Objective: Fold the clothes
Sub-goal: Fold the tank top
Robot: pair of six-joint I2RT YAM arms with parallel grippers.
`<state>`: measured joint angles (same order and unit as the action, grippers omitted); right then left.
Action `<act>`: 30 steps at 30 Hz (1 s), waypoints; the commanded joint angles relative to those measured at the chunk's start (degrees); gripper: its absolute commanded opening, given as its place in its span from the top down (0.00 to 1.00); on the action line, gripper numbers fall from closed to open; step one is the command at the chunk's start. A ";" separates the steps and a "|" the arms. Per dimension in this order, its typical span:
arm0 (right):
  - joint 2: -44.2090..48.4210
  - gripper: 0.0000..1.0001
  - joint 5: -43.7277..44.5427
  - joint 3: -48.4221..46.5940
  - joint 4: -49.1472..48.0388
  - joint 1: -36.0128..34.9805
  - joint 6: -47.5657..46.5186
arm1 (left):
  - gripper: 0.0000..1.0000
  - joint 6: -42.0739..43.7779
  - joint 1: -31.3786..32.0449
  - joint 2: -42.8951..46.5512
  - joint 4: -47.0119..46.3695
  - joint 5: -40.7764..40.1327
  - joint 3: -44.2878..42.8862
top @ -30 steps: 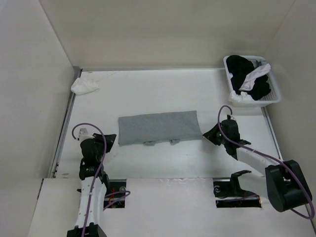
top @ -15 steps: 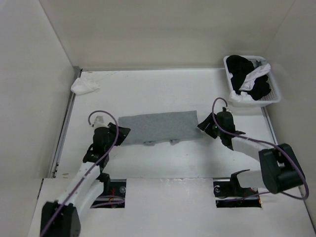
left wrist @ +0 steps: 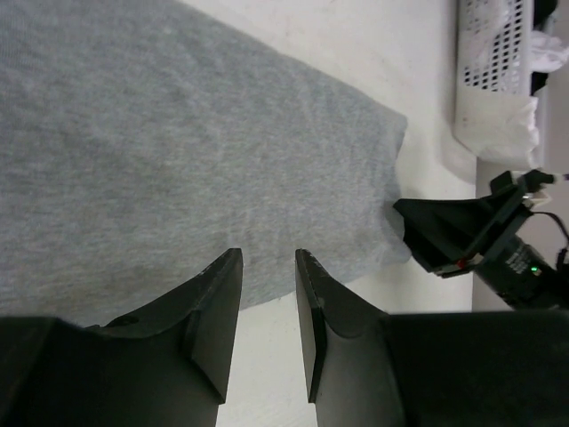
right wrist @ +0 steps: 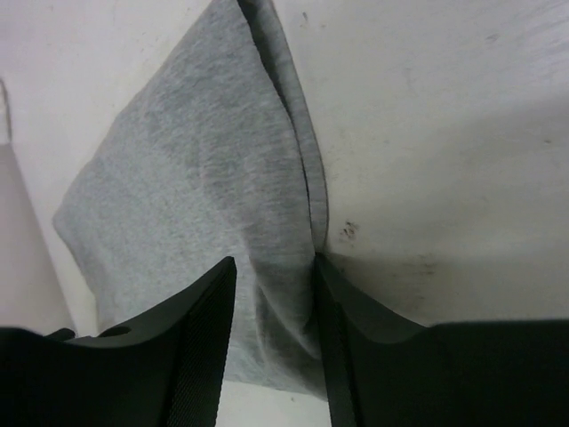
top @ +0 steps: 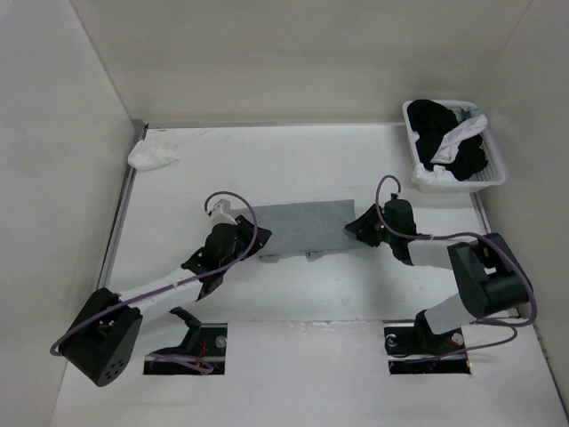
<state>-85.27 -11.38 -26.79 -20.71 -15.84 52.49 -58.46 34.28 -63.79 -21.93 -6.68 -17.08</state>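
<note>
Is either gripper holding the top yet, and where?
Left gripper holds nothing, open at the top's left end. Right gripper straddles its right edge; it is closing but not gripping yet.

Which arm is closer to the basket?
Right. The right gripper sits at the grey top's right end, nearer the basket; the left gripper sits at the top's left end, farther away.

- A white plastic basket stood at the far right corner of the table.
- Black garments lay heaped inside the basket, filling most of it.
- A white garment ran across the black ones and hung toward the basket's near edge.
- A small white cloth lay crumpled at the far left corner, against the wall.
- Plain pale walls enclosed the table on three sides.
</note>
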 commanded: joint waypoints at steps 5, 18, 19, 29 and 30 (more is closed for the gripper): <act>-5.61 0.79 -0.07 3.48 -11.44 -0.47 7.79 | 0.71 3.61 -0.58 6.65 -5.05 0.96 -3.13; 23.99 0.96 10.66 2.46 14.07 -1.42 -5.10 | 0.71 3.88 -0.23 12.19 -4.08 1.05 -1.82; 26.10 0.96 12.59 0.26 18.73 -3.61 -6.77 | 0.71 3.79 -0.23 12.63 -3.73 1.05 -1.90; 12.18 0.92 27.81 -28.64 39.60 -29.63 -11.27 | 0.70 3.09 -4.52 23.78 6.71 1.58 -2.43; 8.50 0.92 28.16 -31.89 40.21 -31.39 -11.53 | 0.70 3.09 -5.40 25.10 7.95 1.93 -2.43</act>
<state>-69.87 11.53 -51.77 13.02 -43.35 43.31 -55.37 30.72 -42.13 -17.06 -5.56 -17.76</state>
